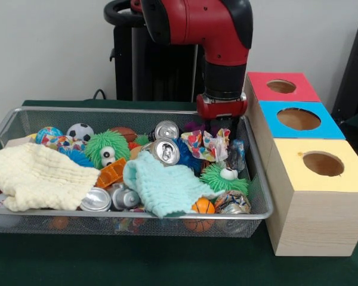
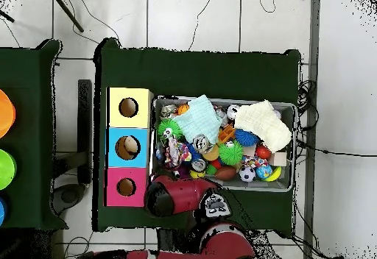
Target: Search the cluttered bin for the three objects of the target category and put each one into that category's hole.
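The silver wire-mesh bin [image 1: 131, 218] is full of clutter: silver cans [image 1: 165, 151], green furry balls with eyes [image 1: 107, 148], a soccer ball [image 1: 80, 131], crinkled wrappers [image 1: 206, 143], a cream cloth [image 1: 39, 176] and a teal cloth [image 1: 167, 187]. My gripper [image 1: 222, 127] hangs from the red arm down in the bin's far right corner, just behind the wrappers. Its tips are hidden. In the overhead view the arm [image 2: 180, 196] covers the gripper at the bin's [image 2: 294, 146] lower left corner. Three boxes with holes stand beside the bin: red [image 1: 280, 86], blue [image 1: 298, 119], yellow [image 1: 322, 164].
In the overhead view the boxes run yellow [image 2: 128, 107], blue [image 2: 129, 147], red [image 2: 126, 187] along the bin's left side. A small basketball [image 1: 201, 208] and a white ball [image 1: 0, 202] lie at the bin's near side. The table has a dark green cover [image 1: 167, 262].
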Robot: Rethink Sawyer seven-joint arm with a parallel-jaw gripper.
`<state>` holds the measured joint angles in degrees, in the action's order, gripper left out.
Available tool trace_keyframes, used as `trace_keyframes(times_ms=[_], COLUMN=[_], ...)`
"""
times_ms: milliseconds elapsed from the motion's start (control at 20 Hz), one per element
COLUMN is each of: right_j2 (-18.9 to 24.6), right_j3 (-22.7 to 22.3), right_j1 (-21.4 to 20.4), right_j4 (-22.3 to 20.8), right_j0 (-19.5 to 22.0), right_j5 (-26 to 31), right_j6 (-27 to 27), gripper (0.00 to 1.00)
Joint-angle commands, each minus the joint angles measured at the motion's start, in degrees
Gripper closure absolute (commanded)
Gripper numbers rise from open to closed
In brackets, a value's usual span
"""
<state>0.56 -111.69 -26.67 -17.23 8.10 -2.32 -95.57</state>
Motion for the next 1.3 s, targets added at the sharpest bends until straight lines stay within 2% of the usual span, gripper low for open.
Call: trace_keyframes(times_ms=[50,350,700,1100,1300], right_j2=[1.24,0.58,0.00,-0.01,0.06], right_j3=[-1.43,-2.44,-1.77,-4.43,-5.72], right_j1=[-1.34,-2.59,-0.40,-2.38,-4.72], right_j4=[4.42,5.39,5.84,6.31,6.47], right_j0=[1.39,1.47,0.80,0.53,0.45], right_j5=[9.74,10.59,7.45,7.20,8.67], right_j6=[-9.31,-8.80,-9.98,-10.64,-10.08], gripper=[0.00,0.00,0.00,0.00,0.00])
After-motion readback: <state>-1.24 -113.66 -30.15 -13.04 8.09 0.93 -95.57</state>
